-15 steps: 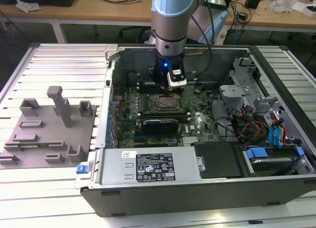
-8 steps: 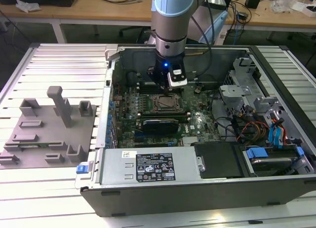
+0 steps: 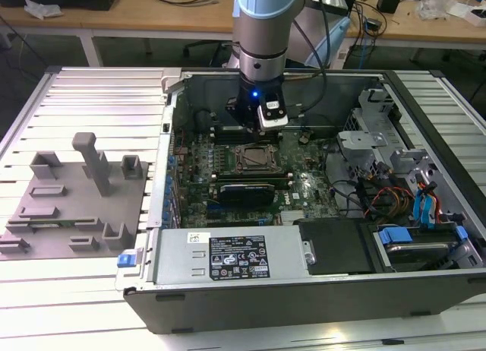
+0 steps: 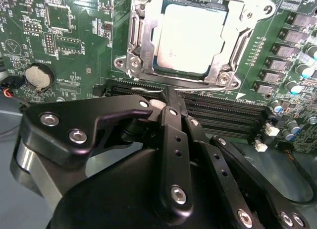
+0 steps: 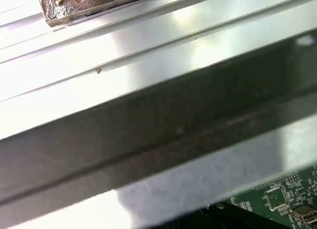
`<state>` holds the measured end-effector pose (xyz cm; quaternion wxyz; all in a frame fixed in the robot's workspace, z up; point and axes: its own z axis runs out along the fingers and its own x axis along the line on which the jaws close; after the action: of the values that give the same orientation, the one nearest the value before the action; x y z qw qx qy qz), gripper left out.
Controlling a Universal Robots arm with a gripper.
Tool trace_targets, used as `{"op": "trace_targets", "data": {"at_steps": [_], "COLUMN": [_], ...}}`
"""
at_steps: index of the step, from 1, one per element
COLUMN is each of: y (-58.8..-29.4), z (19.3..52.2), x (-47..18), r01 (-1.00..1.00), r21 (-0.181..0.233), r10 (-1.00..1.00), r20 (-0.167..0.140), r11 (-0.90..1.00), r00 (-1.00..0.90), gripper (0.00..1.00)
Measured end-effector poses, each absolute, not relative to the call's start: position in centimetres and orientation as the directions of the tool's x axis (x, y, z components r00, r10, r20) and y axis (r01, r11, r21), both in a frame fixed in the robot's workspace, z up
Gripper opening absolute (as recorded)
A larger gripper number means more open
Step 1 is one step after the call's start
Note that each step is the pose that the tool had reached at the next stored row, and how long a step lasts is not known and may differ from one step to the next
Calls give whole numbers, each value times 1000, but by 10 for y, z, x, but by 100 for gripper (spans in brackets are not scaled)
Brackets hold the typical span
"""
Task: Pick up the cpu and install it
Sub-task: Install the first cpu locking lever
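One arm works over the open computer case (image 3: 304, 290), which lies on its side on the ribbed metal desk (image 3: 99, 93). Its gripper (image 3: 257, 117) hangs just above the motherboard (image 3: 304, 188), at the far edge of the socket frame (image 3: 257, 159) as the exterior view has it. In the second wrist view the cpu (image 4: 190, 38) already sits inside the socket frame (image 4: 143, 35), silver-white top up, squarely within the metal surround, apart from the gripper (image 4: 166, 102), whose black linkages crowd the foreground over the memory slots (image 4: 223, 115).

As for the jaws, they seem drawn together with nothing between them, though the tips are mostly hidden behind the linkage, so I would not swear to it. Nothing is carried, at any rate.

Over to the exterior view's left, the grey fixture plate (image 3: 72, 207) with its blocks and posts stands on the desk, well apart from the case; I can make out no chip on it.

My reading is that the pick and the placing are done and the work stands at the seating stage. Whether the chip lies fully flat in its pocket is the point to check, and any further contact would call for a light, level touch, since a tilted chip could bend the socket's contacts. The retaining frame looks open around the chip.
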<state>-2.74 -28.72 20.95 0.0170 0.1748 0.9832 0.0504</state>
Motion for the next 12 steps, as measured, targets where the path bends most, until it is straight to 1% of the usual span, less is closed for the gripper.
{"op": "trace_targets", "data": {"at_steps": [3, 5, 12], "y": [-287, -287, -287], "z": [209, 209, 207], "x": [-27, -28, -33], "r01": [339, 335, 323], "r21": [109, 116, 120], "r10": [344, 342, 332], "r20": [-28, -46, -58], "r11": [934, 935, 939], "r00": [-938, -939, -942], "gripper": [11, 11, 11]}}
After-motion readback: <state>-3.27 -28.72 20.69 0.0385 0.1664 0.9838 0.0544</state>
